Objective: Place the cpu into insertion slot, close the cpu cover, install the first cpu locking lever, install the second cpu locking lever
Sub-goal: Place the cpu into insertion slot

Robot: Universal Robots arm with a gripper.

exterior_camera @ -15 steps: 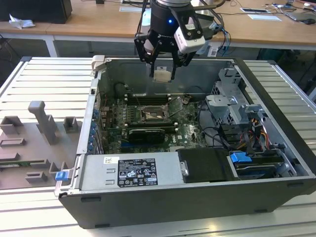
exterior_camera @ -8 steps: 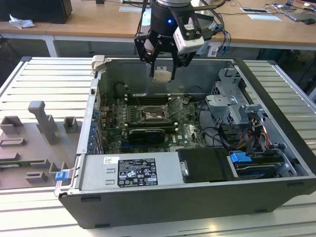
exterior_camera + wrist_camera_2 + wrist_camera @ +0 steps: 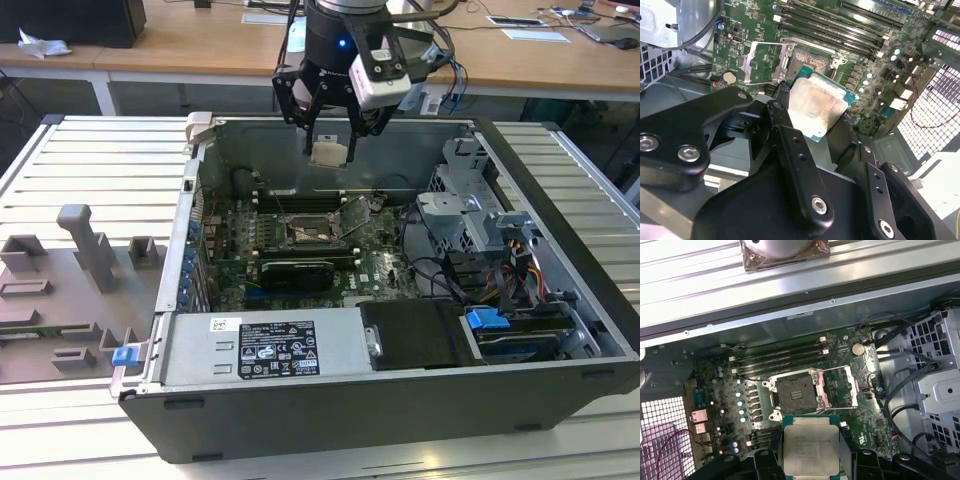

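- Currently the gripper hangs above the open computer case, toward its far wall, with its jaws clamped on the cpu by two opposite edges.
- Both wrist views show the cpu held flat between the dark fingers, silvery top facing the cameras and a green edge showing round it.
- Below it on the green motherboard the insertion slot lies bare, its dark centre uncovered; the cpu is well above it and not yet over its middle.
- The cpu cover is swung open and lies just beside the slot, on the exterior view's right of it, so only picking up the cpu looks done.
- Risk of a skewed landing: if the chip comes down tilted or turned the wrong way round, it would probably sit on the silver rim instead of dropping in, and could damage the contacts beneath.
- Risk of a clash: the fingers are about as wide as the chip's grip edges, so a descent off to the cover's side could strike the open frame or the memory slots just beyond the socket.
- Risk of slip: the hold is only on thin edges, so a jolt could shift the chip.
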